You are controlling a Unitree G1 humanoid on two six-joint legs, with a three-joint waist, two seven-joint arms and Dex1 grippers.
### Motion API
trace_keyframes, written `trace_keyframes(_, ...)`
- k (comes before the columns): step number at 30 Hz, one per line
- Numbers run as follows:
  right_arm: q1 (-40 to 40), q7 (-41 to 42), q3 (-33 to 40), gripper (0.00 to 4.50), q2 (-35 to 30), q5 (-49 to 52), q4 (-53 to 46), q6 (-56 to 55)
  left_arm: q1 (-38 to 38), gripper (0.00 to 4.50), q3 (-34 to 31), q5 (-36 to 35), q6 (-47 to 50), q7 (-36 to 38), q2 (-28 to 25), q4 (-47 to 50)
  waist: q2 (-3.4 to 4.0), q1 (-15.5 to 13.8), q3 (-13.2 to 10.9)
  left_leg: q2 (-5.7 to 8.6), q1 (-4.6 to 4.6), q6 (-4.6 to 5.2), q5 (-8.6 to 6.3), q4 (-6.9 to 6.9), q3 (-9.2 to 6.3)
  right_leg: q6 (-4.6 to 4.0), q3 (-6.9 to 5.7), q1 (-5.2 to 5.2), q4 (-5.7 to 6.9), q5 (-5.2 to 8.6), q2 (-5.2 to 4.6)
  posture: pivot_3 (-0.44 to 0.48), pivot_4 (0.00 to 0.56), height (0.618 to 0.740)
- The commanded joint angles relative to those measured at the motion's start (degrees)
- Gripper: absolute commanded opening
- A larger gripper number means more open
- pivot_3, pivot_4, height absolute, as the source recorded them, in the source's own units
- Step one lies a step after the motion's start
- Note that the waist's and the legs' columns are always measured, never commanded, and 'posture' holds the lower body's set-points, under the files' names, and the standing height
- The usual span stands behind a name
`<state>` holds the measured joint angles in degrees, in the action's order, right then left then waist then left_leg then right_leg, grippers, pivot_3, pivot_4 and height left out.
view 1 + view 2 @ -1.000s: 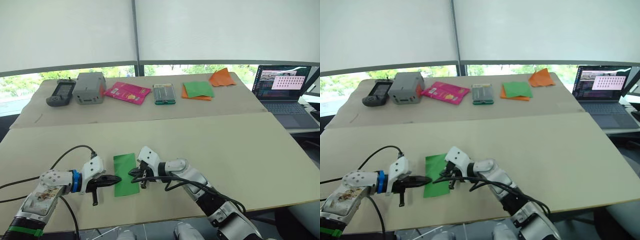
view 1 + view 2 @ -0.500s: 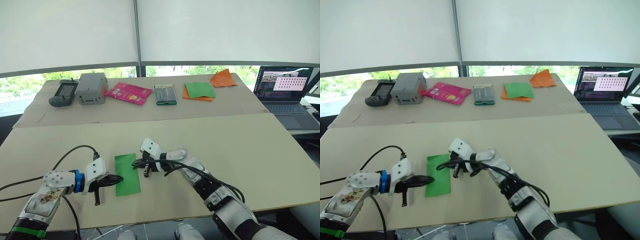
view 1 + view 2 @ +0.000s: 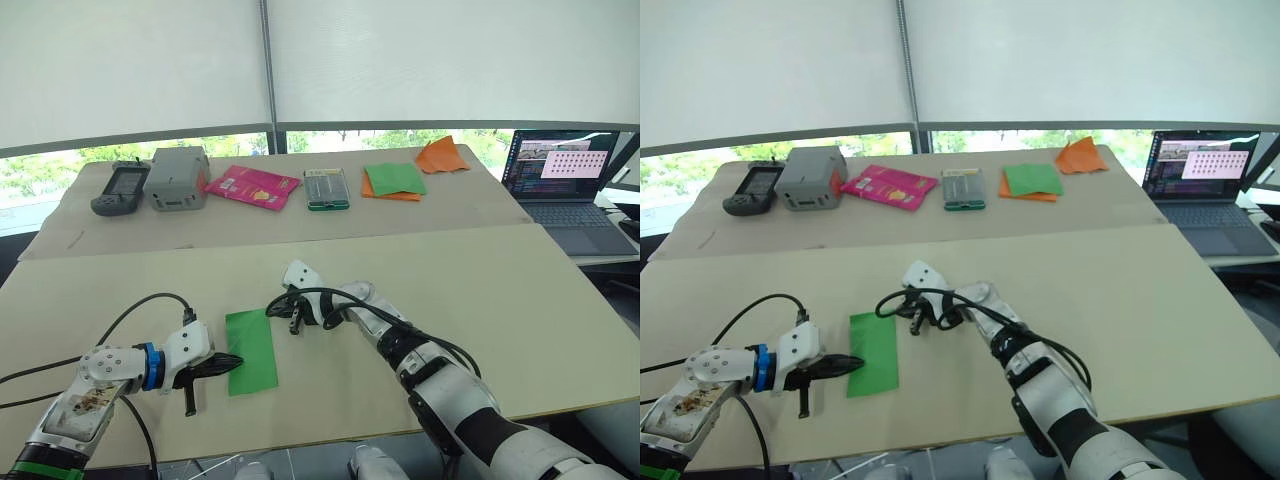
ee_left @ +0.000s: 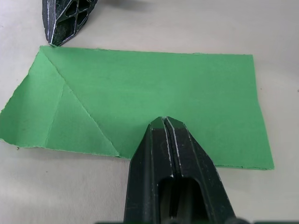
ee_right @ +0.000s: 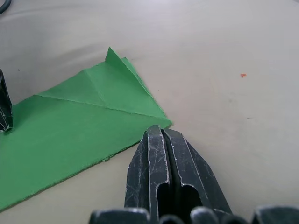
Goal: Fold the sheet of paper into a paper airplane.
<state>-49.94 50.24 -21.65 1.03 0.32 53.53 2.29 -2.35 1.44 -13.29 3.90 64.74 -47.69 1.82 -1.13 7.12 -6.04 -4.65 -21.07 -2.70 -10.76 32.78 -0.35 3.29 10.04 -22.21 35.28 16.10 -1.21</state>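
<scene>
Black fingers pinched together, your left gripper (image 3: 232, 361) presses on the near-left long edge of the sheet of paper (image 3: 251, 350) — its long axis runs away from you — while the closed right gripper (image 3: 277, 306) sits just off its far-right corner.

Sheet of paper (image 3: 251, 351) — green, folded narrow, creased — flat on table.

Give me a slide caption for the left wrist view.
Left gripper shut, pressing down on the creased green sheet of paper lying on the table.
</scene>
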Motion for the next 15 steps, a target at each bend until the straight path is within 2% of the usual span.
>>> trace_keyframes(1,2.5,0.1,-0.6,0.02,0.6,-2.2,0.4,0.1,-1.6,0.00,1.5,2.2,0.6,0.3,-1.0,-1.0,0.01,0.1,0.0,0.00,0.00,0.02,-0.01,0.00,0.00,-0.01,0.00,0.00,0.00,0.01,0.00,0.000,0.150,0.740)
trace_keyframes(4,1.3,-1.2,1.6,0.02,0.6,-1.4,0.5,-0.9,-1.5,0.00,1.6,2.3,0.6,0.3,-1.0,-1.0,0.05,0.2,0.0,0.00,0.01,0.08,-0.05,0.00,0.00,-0.01,0.00,0.02,0.02,0.02,0.00,0.000,0.150,0.740)
trace_keyframes(11,2.0,7.4,6.8,0.02,1.5,6.5,-11.5,-2.5,-0.7,0.00,2.0,2.7,0.1,0.6,-1.0,-1.8,0.06,0.1,-0.1,0.01,-0.09,0.08,-0.04,0.00,0.00,0.00,0.00,-0.02,0.04,0.01,0.00,0.000,0.150,0.740)
trace_keyframes(15,1.9,6.5,6.0,0.02,2.0,4.1,-9.3,-3.2,-0.6,0.00,1.9,2.7,0.1,0.6,-1.0,-1.9,0.09,0.1,-0.1,0.00,-0.03,0.08,-0.05,-0.01,-0.02,-0.01,0.00,-0.01,0.11,0.02,0.02,0.000,0.150,0.740)
